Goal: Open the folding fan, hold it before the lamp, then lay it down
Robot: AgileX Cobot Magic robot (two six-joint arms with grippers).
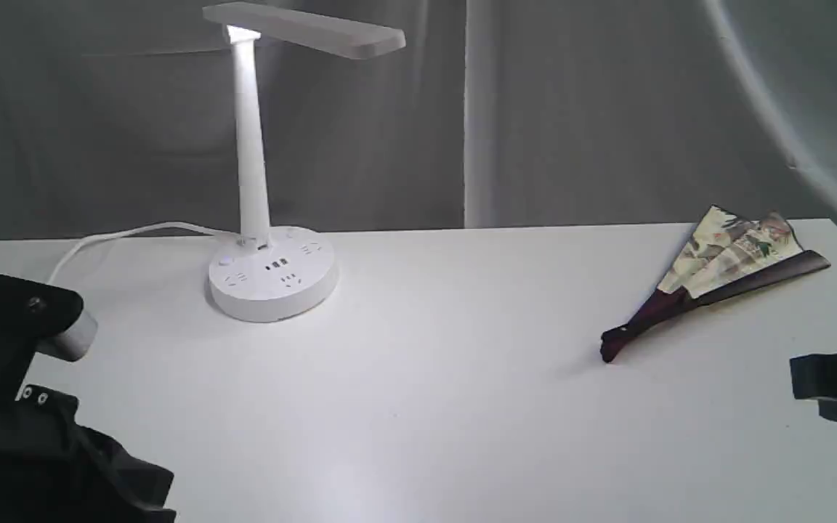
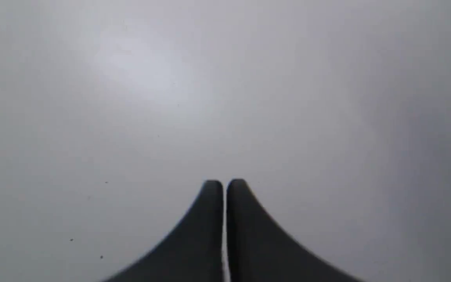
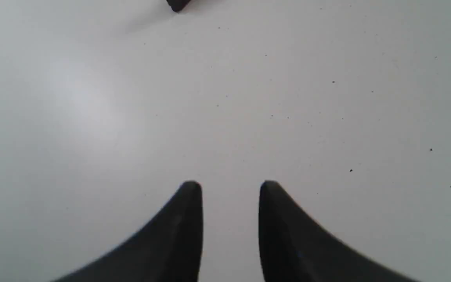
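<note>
The folding fan [image 1: 724, 272] lies partly spread on the white table [image 1: 447, 378] at the right, cream painted paper toward the back, dark maroon ribs meeting at a pivot toward the front; that pivot end [image 3: 176, 4] just shows in the right wrist view. The white lamp [image 1: 266, 218] stands at the back left, its bar head lit. My right gripper [image 3: 230, 188] hovers open over bare table, short of the fan, nothing between its fingers. My left gripper [image 2: 224, 184] is shut on nothing above bare table at the front left.
The lamp's white cord [image 1: 113, 236] runs left off the base along the table's back edge. A grey curtain [image 1: 571, 109] hangs behind. The table's right edge passes just beyond the fan.
</note>
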